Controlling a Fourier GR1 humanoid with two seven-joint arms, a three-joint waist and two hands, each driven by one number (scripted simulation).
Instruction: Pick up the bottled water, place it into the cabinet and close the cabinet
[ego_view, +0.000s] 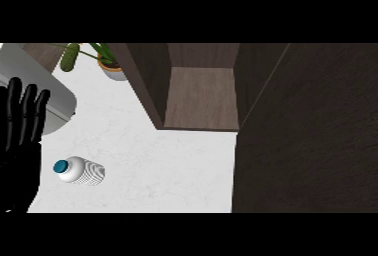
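On the white counter (170, 165), ribbed white bottled water (80, 171) with teal cap, left robot hand (21, 135) beside it, fingers straight, holding nothing

head view, steeply down onto counter (170, 170)

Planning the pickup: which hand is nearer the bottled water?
Left. The left hand rests open at the view's left edge, just left of the bottled water on the counter. The right hand is not in view.

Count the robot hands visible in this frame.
1: the left hand rests open, fingers up, at the view's left edge, beside the water bottle. The right hand is not in view.
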